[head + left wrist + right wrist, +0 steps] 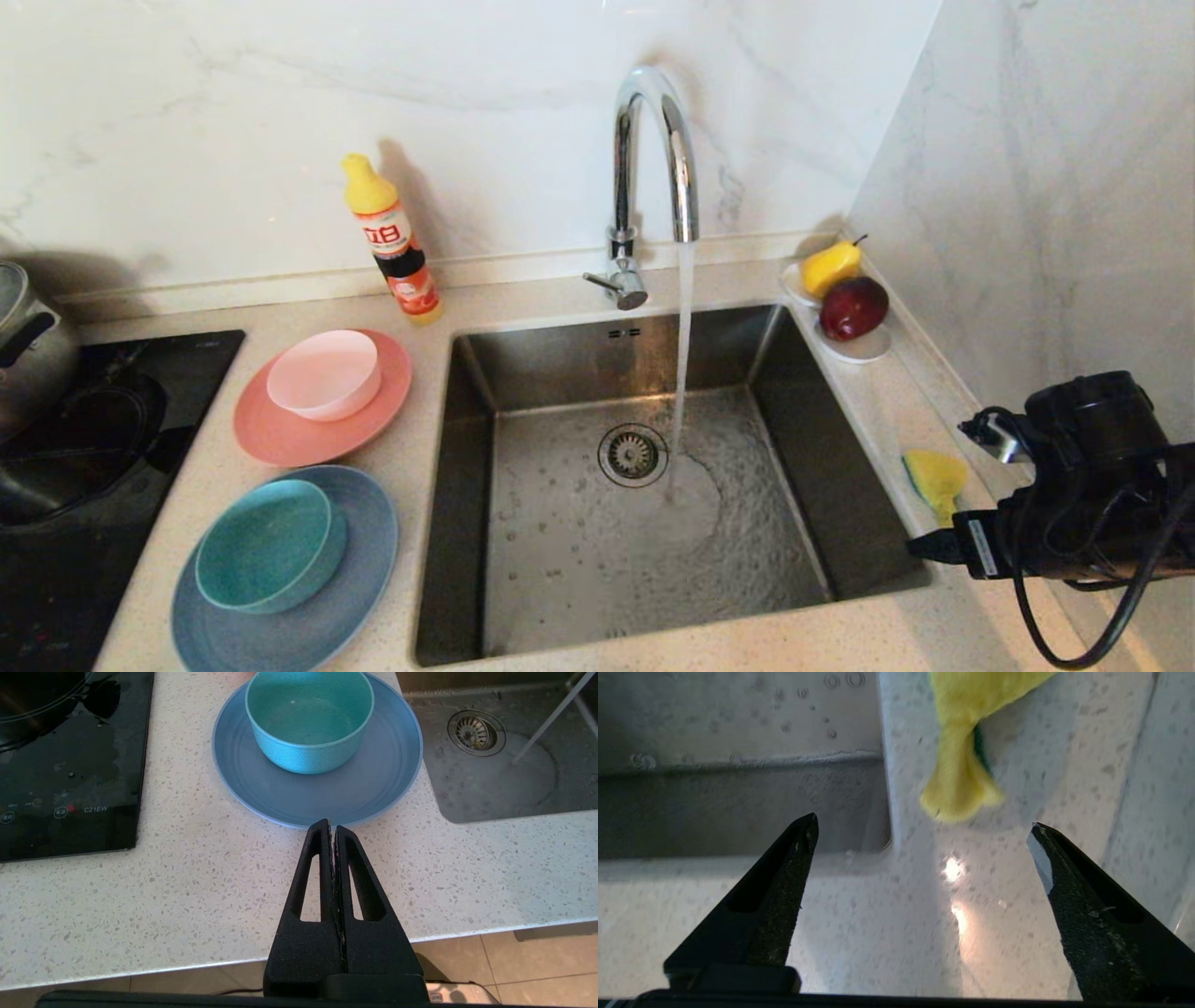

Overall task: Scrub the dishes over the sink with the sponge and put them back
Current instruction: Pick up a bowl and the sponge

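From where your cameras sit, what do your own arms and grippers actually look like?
Both are matte black. The left gripper has two long tapering fingers, each with a slot cut through it. The right gripper has the same wedge-shaped fingers with a grainy surface. In the head view the right arm is a bulky black body trailing looped black cables, with a white label and a metal connector.

Ahead of the wide-open right gripper [922, 828] bare worktop [1004, 868] lay free up to the sponge [959, 784], hemmed by the sink [738, 802] edge on one side and the wall [1055, 187] on the other, while beyond the sponge the pear [829, 266] and apple [853, 307] blocked that strip.
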{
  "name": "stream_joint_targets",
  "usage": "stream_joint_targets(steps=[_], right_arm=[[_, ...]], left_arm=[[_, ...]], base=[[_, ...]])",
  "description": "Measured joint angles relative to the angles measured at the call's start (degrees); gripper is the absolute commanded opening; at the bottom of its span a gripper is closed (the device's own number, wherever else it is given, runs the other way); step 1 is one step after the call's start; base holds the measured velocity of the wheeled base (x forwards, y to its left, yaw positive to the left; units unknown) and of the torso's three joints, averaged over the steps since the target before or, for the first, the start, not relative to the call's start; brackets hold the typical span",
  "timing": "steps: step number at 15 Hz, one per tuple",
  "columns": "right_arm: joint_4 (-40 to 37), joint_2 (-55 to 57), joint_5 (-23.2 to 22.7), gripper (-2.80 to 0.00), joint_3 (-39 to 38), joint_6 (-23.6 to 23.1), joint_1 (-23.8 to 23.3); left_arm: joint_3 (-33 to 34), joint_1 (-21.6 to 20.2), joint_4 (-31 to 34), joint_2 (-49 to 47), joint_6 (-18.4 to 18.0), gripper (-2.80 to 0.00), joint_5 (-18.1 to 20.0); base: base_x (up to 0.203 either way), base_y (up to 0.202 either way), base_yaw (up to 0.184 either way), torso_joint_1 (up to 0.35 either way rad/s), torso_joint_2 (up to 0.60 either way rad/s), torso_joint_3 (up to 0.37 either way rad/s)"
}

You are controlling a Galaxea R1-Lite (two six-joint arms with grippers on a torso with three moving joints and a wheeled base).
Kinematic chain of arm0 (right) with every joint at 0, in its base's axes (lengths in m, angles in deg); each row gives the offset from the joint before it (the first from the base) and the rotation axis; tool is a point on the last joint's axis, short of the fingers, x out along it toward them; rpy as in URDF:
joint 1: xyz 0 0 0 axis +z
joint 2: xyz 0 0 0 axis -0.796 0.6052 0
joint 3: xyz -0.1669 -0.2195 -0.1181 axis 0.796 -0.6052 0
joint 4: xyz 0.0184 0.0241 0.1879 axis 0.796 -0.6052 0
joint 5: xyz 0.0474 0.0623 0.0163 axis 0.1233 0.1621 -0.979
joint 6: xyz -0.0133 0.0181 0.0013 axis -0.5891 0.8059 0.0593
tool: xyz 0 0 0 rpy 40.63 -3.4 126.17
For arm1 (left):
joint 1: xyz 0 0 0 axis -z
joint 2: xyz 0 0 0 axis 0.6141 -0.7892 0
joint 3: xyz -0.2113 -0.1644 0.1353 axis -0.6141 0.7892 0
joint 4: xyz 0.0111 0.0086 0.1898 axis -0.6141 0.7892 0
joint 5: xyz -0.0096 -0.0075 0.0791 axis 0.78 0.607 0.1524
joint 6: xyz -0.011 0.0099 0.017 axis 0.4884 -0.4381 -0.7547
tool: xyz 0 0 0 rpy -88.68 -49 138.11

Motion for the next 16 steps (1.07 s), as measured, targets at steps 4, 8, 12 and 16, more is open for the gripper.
stream_joint_targets(steps=[4,8,12,16], right_arm=[[-0.04,2.10,-0.09,0.00,1.92,0.00,-1.49],[-0.08,3.06,-0.09,0.00,3.09,0.06,-2.09],[-0.48,3.84,-0.09,0.00,4.87,0.26,-2.52],[-0.43,4.51,-0.13,-2.80,5.30,0.26,-2.74]], left_arm=[[0.00,0.00,-0.02,0.00,-0.02,-2.80,0.00],[0.00,0.00,-0.02,0.00,-0.03,-2.80,0.00],[0.00,0.00,-0.02,-0.01,-0.05,-2.80,0.02],[0.00,0.00,-0.02,-0.01,-0.02,-2.80,0.00]], base=[[0.000,0.000,0.000,0.000,0.00,0.000],[0.000,0.000,0.000,0.000,0.00,0.000],[0.000,0.000,0.000,0.000,0.00,0.000],[0.000,0.000,0.000,0.000,0.00,0.000]])
